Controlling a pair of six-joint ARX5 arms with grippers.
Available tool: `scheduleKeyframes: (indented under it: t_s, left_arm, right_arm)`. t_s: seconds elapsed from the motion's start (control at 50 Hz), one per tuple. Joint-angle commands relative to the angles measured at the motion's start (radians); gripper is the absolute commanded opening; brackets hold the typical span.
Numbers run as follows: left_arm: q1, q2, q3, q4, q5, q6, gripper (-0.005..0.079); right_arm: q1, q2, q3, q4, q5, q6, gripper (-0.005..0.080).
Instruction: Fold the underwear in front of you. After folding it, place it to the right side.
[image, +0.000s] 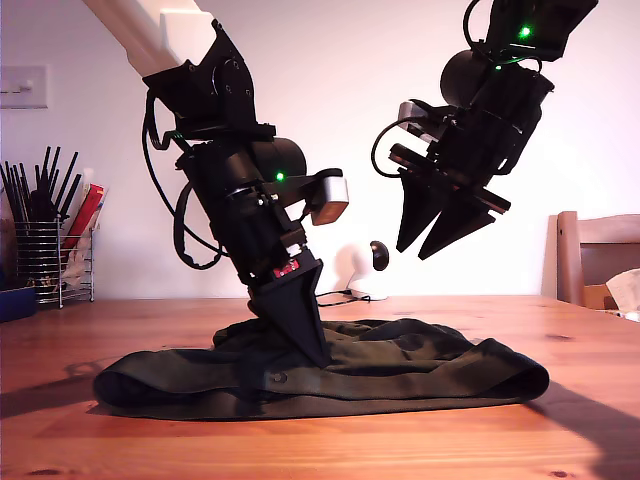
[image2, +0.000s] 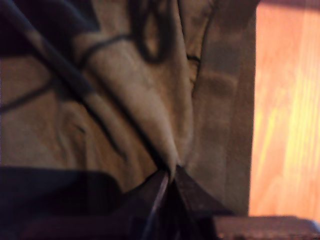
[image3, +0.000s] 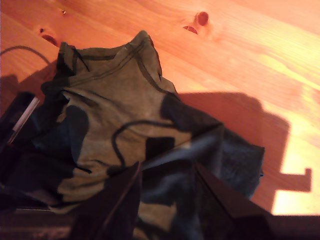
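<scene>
The underwear (image: 400, 372) lies flat on the table (image: 300, 450), its long axis running across the exterior view. The first tool (image: 300, 345) is down on it, tips pressed together pinching cloth; the second tool (image: 432, 235) hangs spread above, farther off.

The underwear (image: 400, 375) is soft, matt, wrinkled cloth with stitched seams; the table (image: 580, 340) is smooth, warm wood with knots; my first gripper (image: 305, 345) looks like matt black plastic

Wooden table (image: 580, 400); underwear (image: 420, 370) flat atop
</scene>
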Motion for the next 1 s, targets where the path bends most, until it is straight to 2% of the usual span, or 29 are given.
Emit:
scheduleKeyframes:
  t_s: [0.0,0.36,0.66,0.98]
  left_arm:
    - [-0.003,0.012,0.0,-0.019,0.007,-0.006,-0.0007]
    - [0.008,-0.084,0.013,-0.012,0.0,-0.03,-0.0006]
    - [0.013,-0.1,0.014,-0.097,-0.009,-0.06,0.0009]
    - [0.055,-0.104,0.014,-0.255,-0.01,-0.074,0.0009]
  right_arm:
    - [0.01,0.002,-0.01,0.002,-0.007,-0.003,0.0278]
    - [0.011,0.002,-0.01,0.0,-0.007,-0.003,0.0278]
    - [0.012,0.002,-0.01,0.0,-0.007,-0.003,0.0278]
    - [0.012,0.002,-0.01,0.0,-0.007,-0.003,0.0278]
